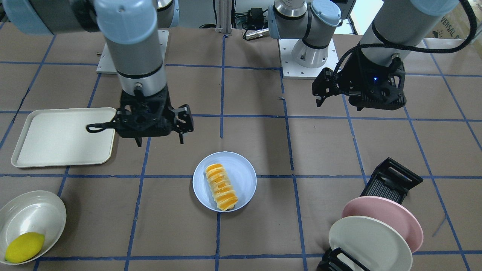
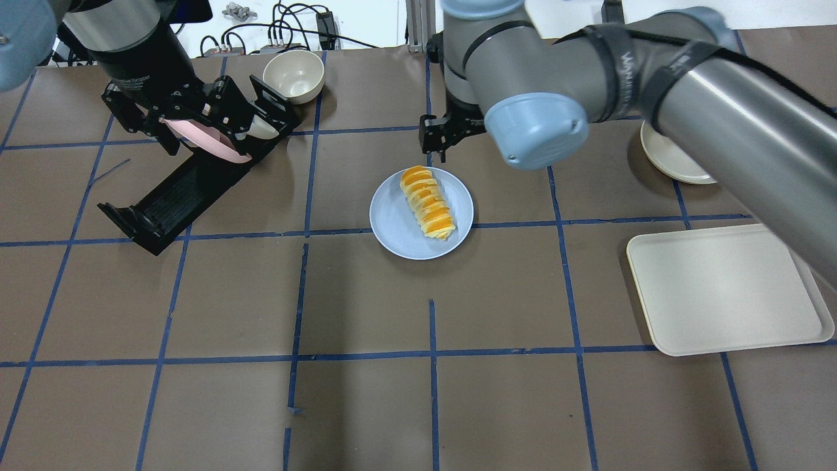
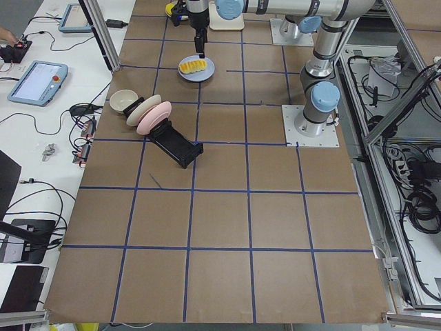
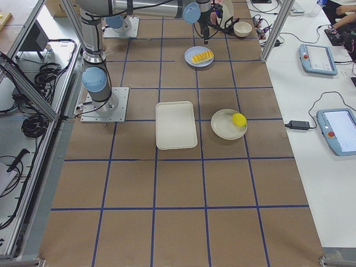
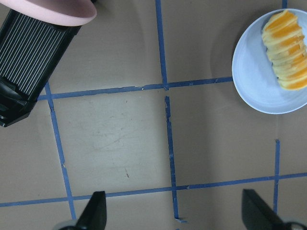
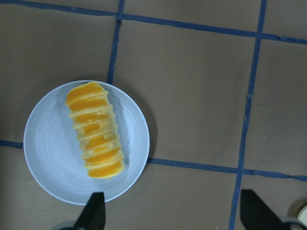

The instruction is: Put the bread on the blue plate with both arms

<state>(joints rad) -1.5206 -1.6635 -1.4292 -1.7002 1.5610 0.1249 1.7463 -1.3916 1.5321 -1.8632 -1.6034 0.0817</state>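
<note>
- The ridged orange-and-cream striped bread loaf [image 1: 221,187] lies on the round pale lavender-blue plate [image 1: 244,169]. The plate sits near the middle of the brown, blue-taped counter [image 2: 366,405].
- In the overhead view the loaf runs from 11 o'clock to 5 o'clock across the plate, a little toward its 3 o'clock side.
- The right black two-finger pincer [image 1: 159,142] hovers above the counter at the plate's 12 o'clock in that view. It is released, its fingers spread wide with nothing between them.
- The left black pincer [image 1: 339,105] hangs at the plate's 10 o'clock, near the black ribbed dish rack [image 2: 176,196]. It is also released and empty.
- The rack holds a pink round plate [image 1: 388,214] and a cream-white round plate [image 1: 369,241], both standing tilted on edge.
- A cream rectangular tray [image 2: 719,288] lies at 4 o'clock, well apart from the lavender-blue plate.
</note>
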